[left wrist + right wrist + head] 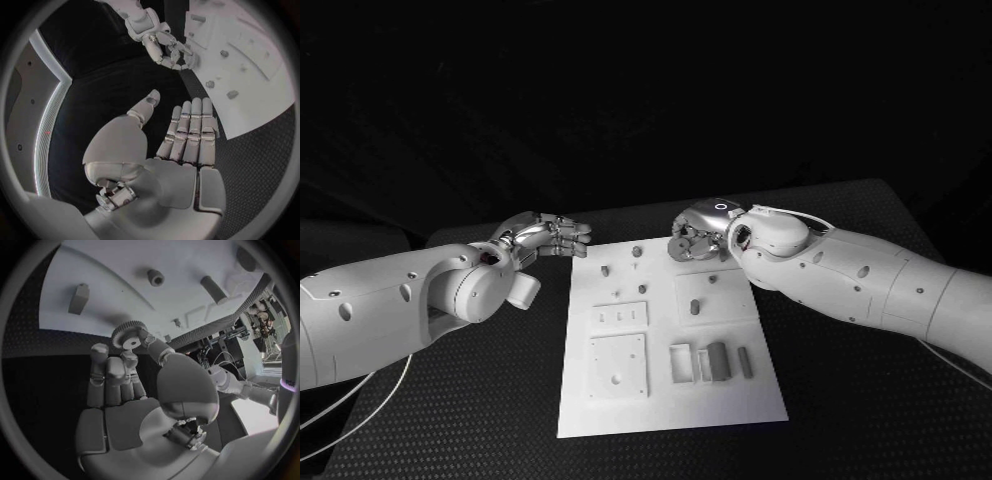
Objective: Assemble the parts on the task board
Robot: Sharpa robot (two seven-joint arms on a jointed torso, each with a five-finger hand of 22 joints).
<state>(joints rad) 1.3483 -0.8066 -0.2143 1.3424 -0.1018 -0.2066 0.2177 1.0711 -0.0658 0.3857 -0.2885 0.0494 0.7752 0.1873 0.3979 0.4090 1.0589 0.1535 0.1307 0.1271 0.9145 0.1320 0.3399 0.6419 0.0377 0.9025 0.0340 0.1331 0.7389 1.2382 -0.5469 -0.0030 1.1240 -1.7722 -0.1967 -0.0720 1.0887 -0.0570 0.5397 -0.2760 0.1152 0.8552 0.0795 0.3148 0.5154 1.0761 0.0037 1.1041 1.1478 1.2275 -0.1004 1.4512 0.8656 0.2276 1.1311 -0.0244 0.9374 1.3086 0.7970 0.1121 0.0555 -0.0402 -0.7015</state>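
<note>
The white task board (668,400) lies in the middle of the black table. My right hand (700,232) hovers over the board's far edge and pinches a small toothed gear (129,336) between thumb and fingers; the gear (682,246) hangs just above the board. Short grey pegs (638,253) stand on the far half of the board (156,305), close under the gear. My left hand (554,235) sits by the board's far left corner, off the board, holding nothing. In the left wrist view its fingers (190,132) lie straight and the thumb stands apart.
On the near half of the board a square plate (619,363) and several upright blocks (717,360) stand. A plate with slots (620,316) lies at mid-left. Black table surrounds the board on every side.
</note>
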